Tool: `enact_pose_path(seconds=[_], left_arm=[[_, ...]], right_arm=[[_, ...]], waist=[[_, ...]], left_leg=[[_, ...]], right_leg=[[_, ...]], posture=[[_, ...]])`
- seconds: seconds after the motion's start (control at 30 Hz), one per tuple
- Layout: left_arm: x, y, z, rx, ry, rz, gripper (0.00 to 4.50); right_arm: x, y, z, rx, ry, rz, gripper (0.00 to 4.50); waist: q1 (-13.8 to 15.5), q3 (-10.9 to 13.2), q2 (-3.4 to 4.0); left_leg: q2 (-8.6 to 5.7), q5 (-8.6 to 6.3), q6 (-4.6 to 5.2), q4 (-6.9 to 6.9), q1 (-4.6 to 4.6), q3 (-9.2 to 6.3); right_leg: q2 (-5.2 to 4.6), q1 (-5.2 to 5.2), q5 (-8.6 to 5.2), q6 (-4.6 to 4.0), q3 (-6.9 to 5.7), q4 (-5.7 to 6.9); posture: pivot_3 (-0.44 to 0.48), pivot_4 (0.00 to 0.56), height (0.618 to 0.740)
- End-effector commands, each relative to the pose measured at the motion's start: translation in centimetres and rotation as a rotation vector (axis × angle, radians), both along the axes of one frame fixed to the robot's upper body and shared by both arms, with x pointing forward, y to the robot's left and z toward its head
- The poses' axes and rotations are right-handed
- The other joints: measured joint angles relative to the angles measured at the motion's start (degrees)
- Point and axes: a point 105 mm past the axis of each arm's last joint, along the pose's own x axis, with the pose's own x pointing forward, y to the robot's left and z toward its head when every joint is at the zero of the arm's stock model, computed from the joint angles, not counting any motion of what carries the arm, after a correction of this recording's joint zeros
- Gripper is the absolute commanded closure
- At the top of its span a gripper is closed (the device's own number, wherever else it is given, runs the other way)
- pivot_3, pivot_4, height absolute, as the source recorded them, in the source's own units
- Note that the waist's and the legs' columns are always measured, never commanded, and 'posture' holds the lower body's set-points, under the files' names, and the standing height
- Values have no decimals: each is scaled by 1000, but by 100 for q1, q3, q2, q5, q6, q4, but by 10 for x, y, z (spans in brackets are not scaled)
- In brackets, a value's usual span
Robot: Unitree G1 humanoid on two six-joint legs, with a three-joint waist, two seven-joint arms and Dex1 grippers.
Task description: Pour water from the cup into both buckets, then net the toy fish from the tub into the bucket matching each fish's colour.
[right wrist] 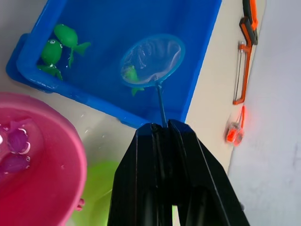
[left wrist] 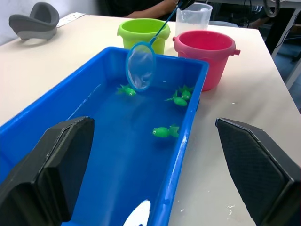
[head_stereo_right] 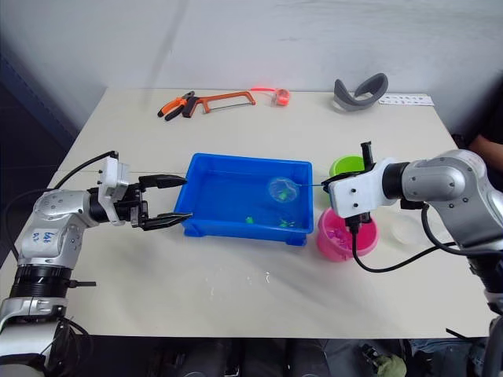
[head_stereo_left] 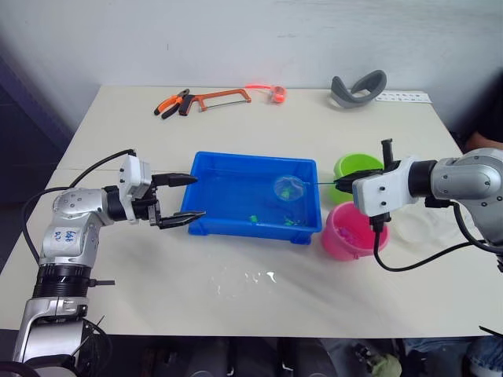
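The left gripper (head_stereo_left: 182, 200) sits at the tub's (head_stereo_left: 236, 169) nine o'clock end, fingers spread wide across the rim. The right gripper (right wrist: 161, 127) is clamped on the net (head_stereo_left: 287, 188) handle from three o'clock, hoop over a green fish (left wrist: 127, 90). The green bucket (head_stereo_left: 355, 166) and pink bucket (head_stereo_left: 346, 236) stand beside that end.

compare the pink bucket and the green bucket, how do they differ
The bright pink plastic bucket stands nearer the robot, while the lime green plastic bucket stands behind it, farther away. The right wrist view shows pink toy fish in water inside the pink bucket; what the green bucket holds cannot be seen. Both are small round pails of similar size, upright beside the blue tub.
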Motion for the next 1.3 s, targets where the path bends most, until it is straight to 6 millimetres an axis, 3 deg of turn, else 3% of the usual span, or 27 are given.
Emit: enact_pose_path(seconds=[0.03, 0.53, 1.1, 1.3], left_arm=[[0, -3, 9, 34, -36, -24, 14], [-6, -15, 16, -29, -44, -36, 14], [-11, -11, -1, -51, -14, 14, 14], [-11, -12, -2, -52, -14, 16, 14]], right_arm=[[1, 1, 7, -54, -17, 40, 4500], [-11, -1, -1, -153, 65, 69, 4500], [-4, 3, -7, -224, 47, 23, 4500], [-3, 17, -6, -200, 66, 59, 4500]], waist=[[-31, 0, 0], [-46, 0, 0], [-49, 0, 1], [-53, 0, 1]], left_leg=[[0, 0, 0, 0, 0, 0], [2, 1, -2, 2, 0, -5], [1, 3, -5, 4, 2, -5], [1, 3, -5, 4, 2, -5]], right_leg=[[0, 0, 0, 0, 0, 2], [-3, 0, 0, 0, 6, 5], [-6, 1, 0, -1, 8, 9], [-5, 0, 0, -1, 8, 9]], posture=[[0, 150, 740], [0, 150, 740], [0, 150, 740], [0, 150, 740]])
